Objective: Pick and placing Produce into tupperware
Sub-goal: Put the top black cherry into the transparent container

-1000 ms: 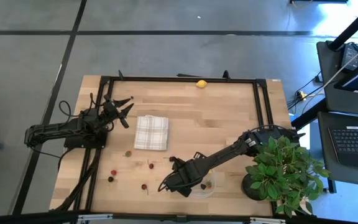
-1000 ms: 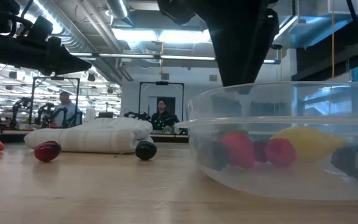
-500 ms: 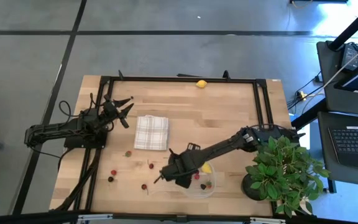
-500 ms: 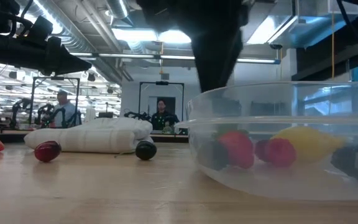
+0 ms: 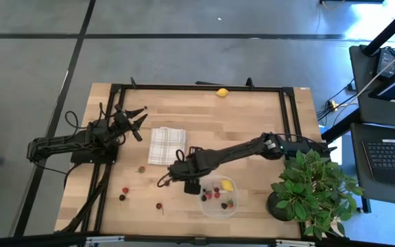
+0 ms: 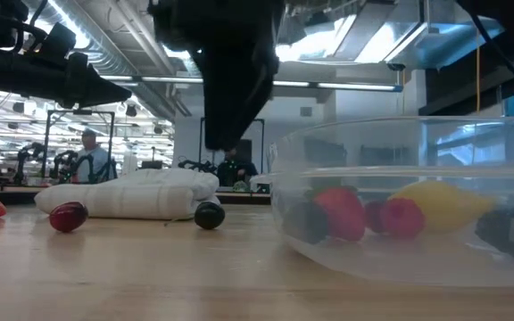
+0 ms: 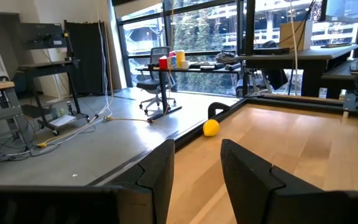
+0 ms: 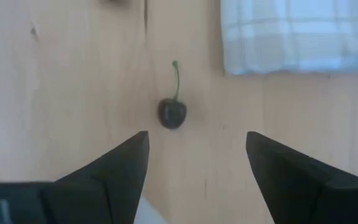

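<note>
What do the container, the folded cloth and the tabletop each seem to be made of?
Container: likely clear glossy plastic; fruit shows through its wall. Folded cloth: soft woven fabric, checked, matte. Tabletop: pale wood, probably laminated strips, with visible grain lines.

A light brown wooden table (image 5: 245, 130) with a black metal frame stands on a grey floor (image 5: 184, 55) that has dark lines across it. A white and grey checked folded cloth (image 5: 166, 146) lies flat on the table, left of the middle. A leafy green potted plant (image 5: 314, 186) in a dark pot sits at the table's right front corner. A dark desk with an open laptop (image 5: 391, 156) stands to the right of the table. In the low view, 2 people (image 6: 90, 153) show far back in the room.
</note>
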`<state>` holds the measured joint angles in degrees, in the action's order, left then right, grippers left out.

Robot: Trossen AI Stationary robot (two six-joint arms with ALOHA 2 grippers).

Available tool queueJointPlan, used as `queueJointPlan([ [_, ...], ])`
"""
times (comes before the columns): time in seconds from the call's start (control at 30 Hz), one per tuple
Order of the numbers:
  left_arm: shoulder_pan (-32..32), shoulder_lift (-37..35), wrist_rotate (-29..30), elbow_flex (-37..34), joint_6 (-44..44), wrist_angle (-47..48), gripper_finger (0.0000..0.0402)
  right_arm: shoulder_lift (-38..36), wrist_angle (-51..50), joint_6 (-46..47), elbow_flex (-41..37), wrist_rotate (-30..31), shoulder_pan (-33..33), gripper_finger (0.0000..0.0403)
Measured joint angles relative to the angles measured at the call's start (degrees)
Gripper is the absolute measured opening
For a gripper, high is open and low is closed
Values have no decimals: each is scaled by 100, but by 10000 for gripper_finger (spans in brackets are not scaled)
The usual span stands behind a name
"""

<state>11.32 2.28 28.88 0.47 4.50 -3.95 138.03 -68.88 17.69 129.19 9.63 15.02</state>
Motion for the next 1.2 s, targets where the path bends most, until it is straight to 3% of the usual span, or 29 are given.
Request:
queueJointPlan([
  [0.23, 0, 0, 0, -1, 1, 0, 126, 11, 574, -41, -722, -30, -80, 271],
  [0.4, -1, 0, 0, 0, 1, 0, 126, 11, 1272, -147, -1259, -422, -143, 271],
  [0.57, -1, 0, -1, 0, 1, 1, 126, -4, 1685, -151, -1525, -890, -216, 271],
  [0.73, 1, 0, 0, 0, 1, 1, 126, -13, 1757, -177, -1575, -905, -223, 267],
  [1.2, -1, 1, 0, 0, 0, 1, 126, -12, 1862, -298, -1585, -896, -233, 165],
])
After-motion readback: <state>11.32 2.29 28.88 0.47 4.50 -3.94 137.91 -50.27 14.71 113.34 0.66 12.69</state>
